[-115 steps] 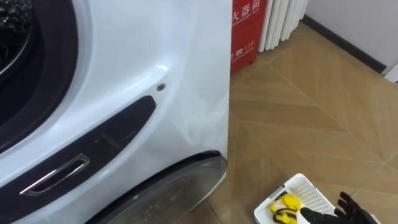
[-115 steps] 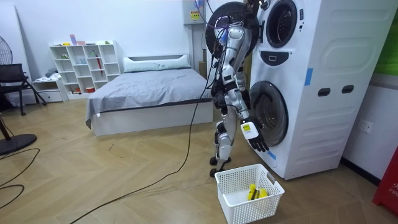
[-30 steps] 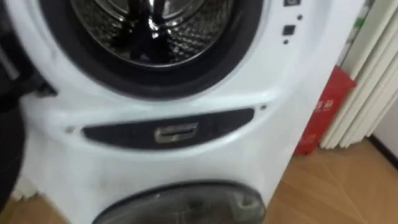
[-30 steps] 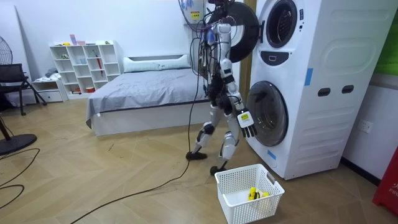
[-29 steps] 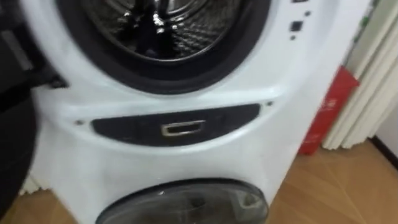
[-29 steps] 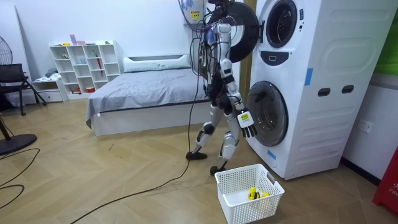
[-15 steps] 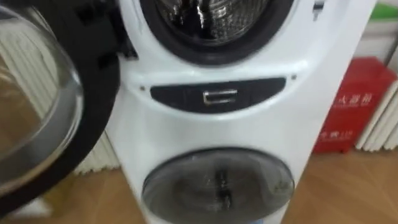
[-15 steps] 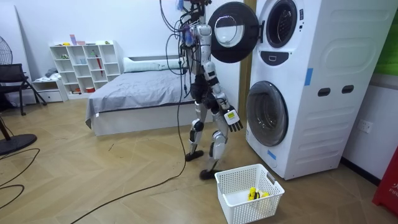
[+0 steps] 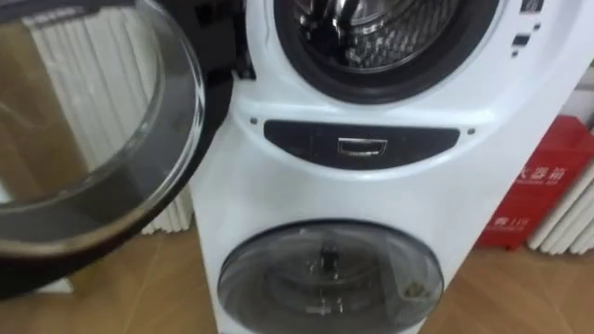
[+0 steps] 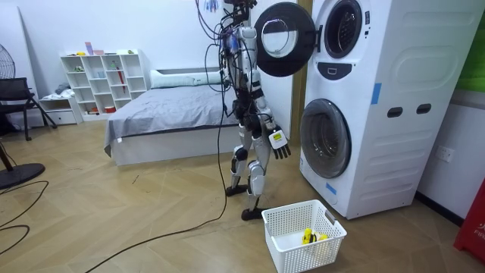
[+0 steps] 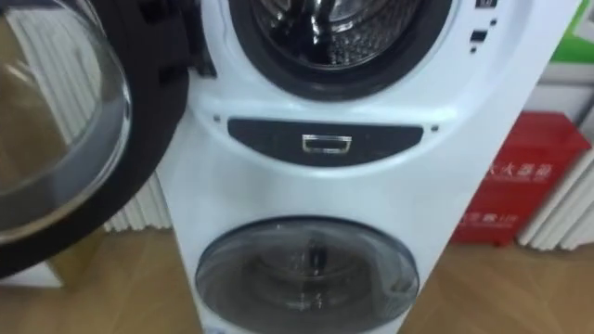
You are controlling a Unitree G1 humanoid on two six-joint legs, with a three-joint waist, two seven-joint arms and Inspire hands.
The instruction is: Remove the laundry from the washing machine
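Observation:
Two white washing machines (image 10: 379,106) are stacked in front of me. The upper drum (image 9: 385,37) is open, showing shiny metal and a dark patch; I cannot tell whether clothes lie inside. Its round glass door (image 9: 83,139) swings out to my left. The lower machine's door (image 9: 329,274) is closed. In the room view I stand a step back from the machines, facing them. My right hand (image 10: 278,144) hangs at hip height with straight fingers, holding nothing. A white laundry basket (image 10: 292,246) on the floor near my feet holds a yellow item (image 10: 311,236).
A red box (image 9: 548,195) stands on the floor right of the machines, with a white radiator (image 9: 580,209) beside it and another radiator (image 9: 167,218) behind the open door. A bed (image 10: 182,114) and white shelves (image 10: 106,80) lie behind me across the wooden floor.
I have stepped back from the machines toward the room view's left. The eye view has shifted with me, so the open door and lower machine now show.

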